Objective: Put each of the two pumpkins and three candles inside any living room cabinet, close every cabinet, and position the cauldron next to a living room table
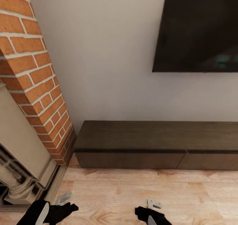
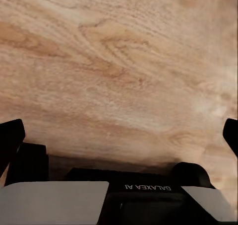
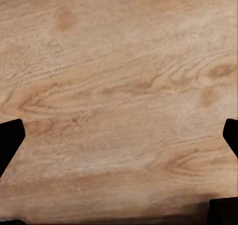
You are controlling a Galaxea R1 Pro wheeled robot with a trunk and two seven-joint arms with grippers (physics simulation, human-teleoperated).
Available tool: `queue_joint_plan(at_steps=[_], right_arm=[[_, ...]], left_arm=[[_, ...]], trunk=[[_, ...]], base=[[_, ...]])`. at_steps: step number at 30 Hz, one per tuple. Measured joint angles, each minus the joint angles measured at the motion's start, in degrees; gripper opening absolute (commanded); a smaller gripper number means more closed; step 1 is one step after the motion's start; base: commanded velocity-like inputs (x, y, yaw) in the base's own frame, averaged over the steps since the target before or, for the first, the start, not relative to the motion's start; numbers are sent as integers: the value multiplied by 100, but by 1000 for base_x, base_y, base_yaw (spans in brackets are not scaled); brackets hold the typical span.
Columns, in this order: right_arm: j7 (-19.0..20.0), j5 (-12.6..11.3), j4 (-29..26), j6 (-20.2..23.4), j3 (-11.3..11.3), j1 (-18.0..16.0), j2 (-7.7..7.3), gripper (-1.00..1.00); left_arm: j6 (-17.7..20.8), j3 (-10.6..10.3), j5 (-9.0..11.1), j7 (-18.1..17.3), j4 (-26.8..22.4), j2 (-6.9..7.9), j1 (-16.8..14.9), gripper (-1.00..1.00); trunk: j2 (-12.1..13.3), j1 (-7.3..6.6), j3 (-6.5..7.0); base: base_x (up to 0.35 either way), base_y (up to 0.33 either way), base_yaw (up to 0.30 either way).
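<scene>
Both our left gripper (image 2: 119,135) and right gripper (image 3: 119,135) are hanging spread wide, empty, over the plank floor (image 1: 132,192), facing the closed cabinet (image 1: 148,142).

One marking is legible: the brand name "GALAXEA AI", printed in pale capitals on the black housing (image 2: 148,187) of the left arm, seen in the left wrist view. From this camera the lettering appears upside down. No other text, number, label or sign can be read, whether on the television (image 1: 198,29), the cabinet (image 1: 132,142), the brick fireplace (image 1: 36,76) or the plank floor (image 1: 132,192).
</scene>
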Motion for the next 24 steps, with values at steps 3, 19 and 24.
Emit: queue_joint_plan(at_steps=[3, 19, 24], right_arm=[[580, -19, 2, -38, -564, 0, -147, 100], [983, -135, -58, -853, -1812, 0, -290, 100], [1997, -1275, -355, -896, -2376, 0, -293, 100]], left_arm=[[555, 11, -5, -734, -586, 134, -2, 100], [1235, -28, 47, -1968, -1051, 245, -7, 100], [1290, -18, 53, -2252, -1052, 258, -7, 100]], trunk=[[-120, 66, -54], [-441, 242, -198], [-642, 352, -288]], base=[[0, 0, 0], [0, 0, 0], [0, 0, 0]])
